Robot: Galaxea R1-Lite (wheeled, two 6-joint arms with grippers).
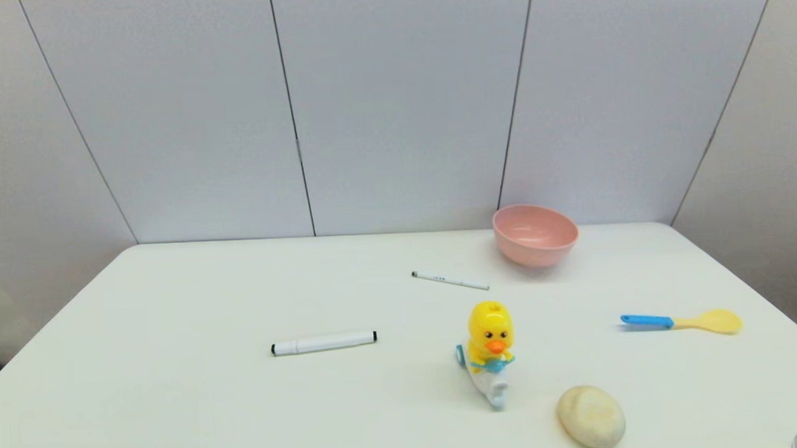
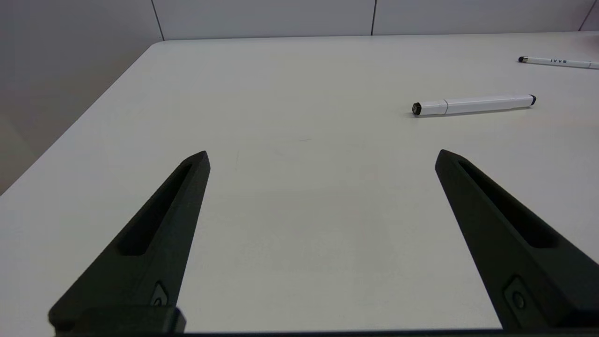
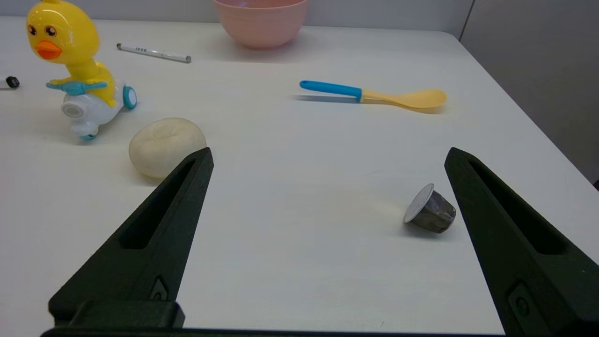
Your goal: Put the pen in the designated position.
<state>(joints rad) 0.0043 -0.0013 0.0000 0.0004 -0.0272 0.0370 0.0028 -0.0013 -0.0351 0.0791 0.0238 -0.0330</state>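
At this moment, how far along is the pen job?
Nothing looks done yet. The pen lies flat on the table, apart from the pink bowl and beyond the duck toy. Nothing is in hand: the left hand and right hand are both open and empty, low over the table's near edge. Reaching, grasping and placing all remain.

The pen (image 2: pixel 557 62) bears tiny dark print on its barrel, too small to read

My white table (image 1: pixel 179 404) sits against pale grey wall panels (image 1: pixel 401 104) split by thin dark seams, side walls angling in, even soft light
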